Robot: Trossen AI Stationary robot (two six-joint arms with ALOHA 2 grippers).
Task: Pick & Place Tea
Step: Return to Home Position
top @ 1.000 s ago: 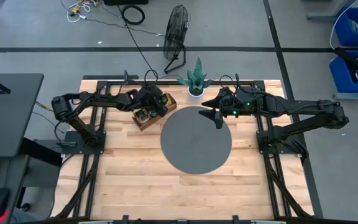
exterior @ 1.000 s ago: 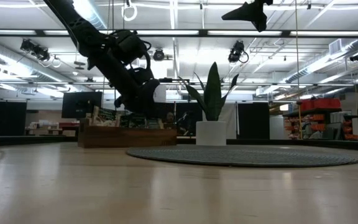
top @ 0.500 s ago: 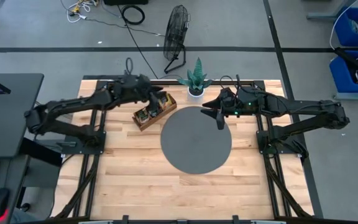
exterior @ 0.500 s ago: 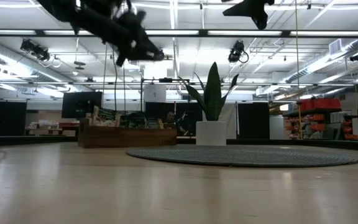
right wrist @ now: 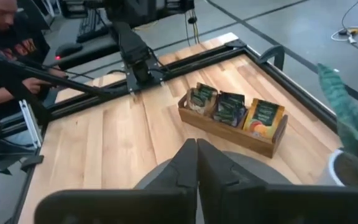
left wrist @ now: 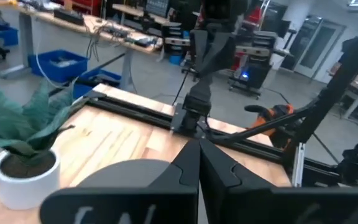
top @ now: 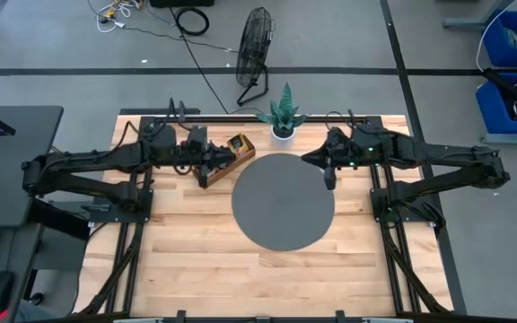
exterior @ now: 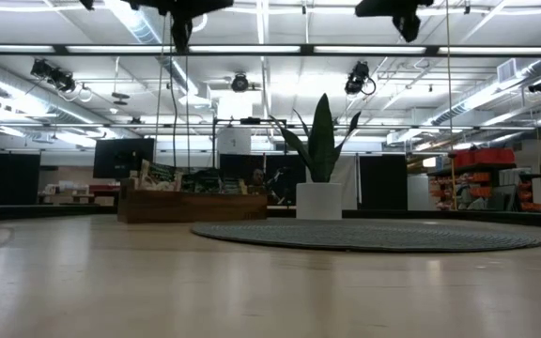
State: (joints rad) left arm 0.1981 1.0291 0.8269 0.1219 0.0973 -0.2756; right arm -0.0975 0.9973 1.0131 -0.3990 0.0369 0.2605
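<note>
The long wooden tray (right wrist: 229,127) stands on the table just off the far left edge of the round grey mat (top: 283,202). Tea sachets stand upright in it: dark ones (right wrist: 230,107) and an orange-yellow one (right wrist: 265,117). My left gripper (top: 215,160) is shut and hangs high above the tray, hiding most of it in the high view. Nothing shows between its fingers in the left wrist view (left wrist: 197,155). My right gripper (top: 330,173) is shut and empty, high above the mat's far right edge, and also shows in its wrist view (right wrist: 196,155).
A potted plant in a white pot (top: 283,121) stands at the table's far edge, between the two grippers. The black frame rails (top: 151,121) run along the table's far edge and sides. Bare wood lies toward the near edge (top: 276,278). A person (right wrist: 5,37) is to the left of the table.
My left gripper has risen from low at the tray to high above it, and its arm has stretched out level over the table. My right gripper has shifted a little toward the table's right edge. The tray has stayed in place.
</note>
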